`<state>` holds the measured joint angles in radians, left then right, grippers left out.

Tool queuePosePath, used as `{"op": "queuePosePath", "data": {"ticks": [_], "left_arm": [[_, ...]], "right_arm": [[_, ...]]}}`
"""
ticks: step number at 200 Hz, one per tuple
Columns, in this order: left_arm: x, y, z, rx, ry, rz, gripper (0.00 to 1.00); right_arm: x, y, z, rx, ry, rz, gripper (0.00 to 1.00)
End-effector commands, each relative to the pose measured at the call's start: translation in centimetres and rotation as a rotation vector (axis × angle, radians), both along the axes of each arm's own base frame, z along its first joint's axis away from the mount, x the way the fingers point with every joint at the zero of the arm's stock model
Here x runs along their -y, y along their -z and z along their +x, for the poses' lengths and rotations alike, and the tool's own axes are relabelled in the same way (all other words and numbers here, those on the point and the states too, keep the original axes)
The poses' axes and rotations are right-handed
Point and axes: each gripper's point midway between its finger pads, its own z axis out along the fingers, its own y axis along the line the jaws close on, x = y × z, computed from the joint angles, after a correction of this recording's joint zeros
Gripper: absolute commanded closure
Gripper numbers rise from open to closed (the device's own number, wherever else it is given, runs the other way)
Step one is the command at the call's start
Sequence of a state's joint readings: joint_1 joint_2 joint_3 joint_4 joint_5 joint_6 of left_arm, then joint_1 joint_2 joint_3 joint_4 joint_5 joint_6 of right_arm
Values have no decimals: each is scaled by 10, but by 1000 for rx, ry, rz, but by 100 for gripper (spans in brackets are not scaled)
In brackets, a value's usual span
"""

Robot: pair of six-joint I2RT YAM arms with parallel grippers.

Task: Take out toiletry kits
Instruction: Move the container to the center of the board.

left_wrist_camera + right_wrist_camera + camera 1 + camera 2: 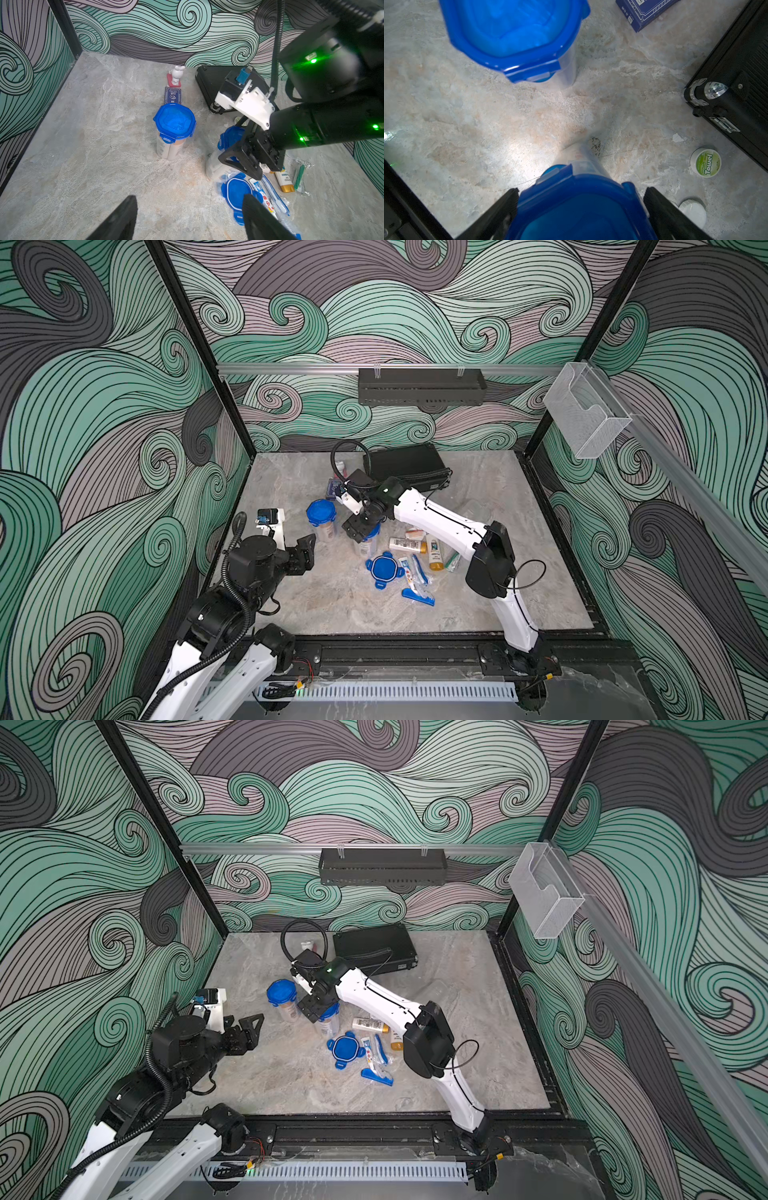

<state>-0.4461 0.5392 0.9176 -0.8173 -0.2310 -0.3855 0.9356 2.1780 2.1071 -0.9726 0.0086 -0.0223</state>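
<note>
Two clear tumblers with blue clip-tab lids are mid-table. One tumbler (321,514) (281,992) (174,122) (512,27) stands free. My right gripper (361,531) (318,1009) (580,191) holds the second tumbler (368,543) (230,137) (579,209), its fingers pressed to either side of the lid. A loose blue lid (384,568) (345,1048) (236,191) lies flat nearby, beside a toothpaste tube, a toothbrush (419,568), a razor (417,597) and gold-capped bottles (434,556). My left gripper (305,551) (253,1029) (190,198) hovers open and empty at the left, above bare table.
A black ribbed briefcase (405,464) (737,83) lies at the back, with a dark-blue card box (172,95) and a small white figure (176,76) left of it. A round green towel disc (705,162) lies near the case. Walls close in three sides.
</note>
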Motion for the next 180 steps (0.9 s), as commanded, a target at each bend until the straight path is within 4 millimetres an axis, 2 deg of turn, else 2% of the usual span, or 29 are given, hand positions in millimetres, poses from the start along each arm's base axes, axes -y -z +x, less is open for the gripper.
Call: {"op": "queuePosePath", "data": {"ticks": [1, 65, 95, 138, 180], "left_arm": [[-2, 3, -2, -9, -1, 6, 21], [-2, 2, -3, -5, -4, 6, 21], [-4, 1, -4, 3, -12, 5, 21], [-7, -1, -5, 13, -23, 6, 21], [-7, -1, -4, 14, -21, 4, 21]], "right_arm": [[-9, -33, -18, 16, -57, 75, 36], [-28, -41, -62, 29, -155, 88, 36], [-35, -37, -82, 22, -190, 92, 36], [-31, -22, -87, 22, -176, 68, 37], [-5, -5, -72, 100, -165, -44, 37]]}}
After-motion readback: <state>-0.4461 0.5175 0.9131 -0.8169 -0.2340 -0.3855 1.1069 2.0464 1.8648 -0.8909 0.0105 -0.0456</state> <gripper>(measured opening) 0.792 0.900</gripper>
